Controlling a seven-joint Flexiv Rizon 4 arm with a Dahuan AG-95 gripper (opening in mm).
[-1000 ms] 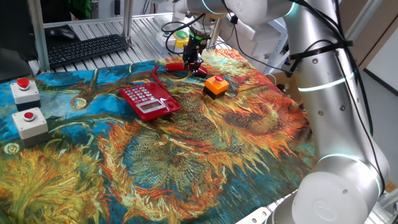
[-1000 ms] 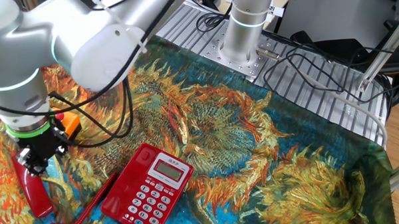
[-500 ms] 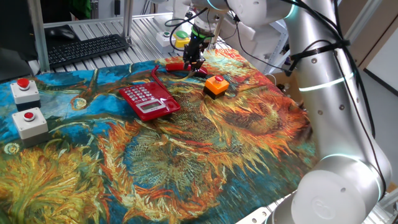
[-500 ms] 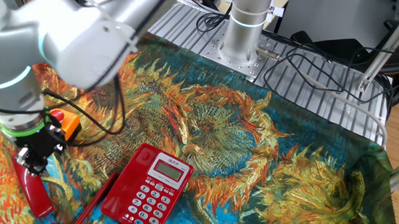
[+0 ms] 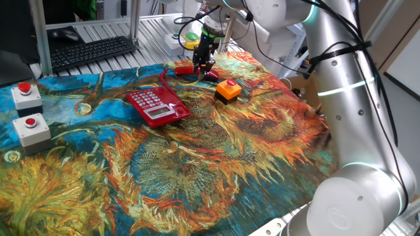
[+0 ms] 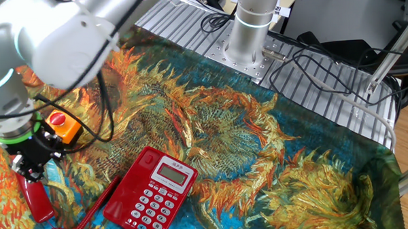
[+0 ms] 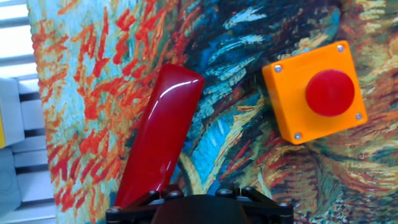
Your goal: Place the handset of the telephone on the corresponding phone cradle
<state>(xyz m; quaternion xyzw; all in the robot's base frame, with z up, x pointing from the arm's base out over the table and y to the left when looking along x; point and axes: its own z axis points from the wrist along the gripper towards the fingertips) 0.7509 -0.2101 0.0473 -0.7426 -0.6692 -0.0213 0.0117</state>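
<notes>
The red handset (image 5: 186,68) lies flat on the painted cloth at the far side, apart from the telephone (image 5: 156,105). A thin red cord (image 6: 85,215) joins them. In the other fixed view the handset (image 6: 35,200) is left of the telephone (image 6: 151,194), whose cradle side is bare. My gripper (image 6: 28,169) hangs just above the handset's far end with its fingers apart and nothing between them. In the hand view the handset (image 7: 160,134) runs up from under the gripper body; the fingertips are out of view there.
An orange box with a red button (image 5: 228,90) sits just right of the handset, also in the hand view (image 7: 317,99). Two grey button boxes (image 5: 27,118) stand at the left. A keyboard (image 5: 92,52) and cables lie beyond the cloth's far edge.
The gripper has shifted a little along the handset towards its far end. The handset and the telephone have not moved.
</notes>
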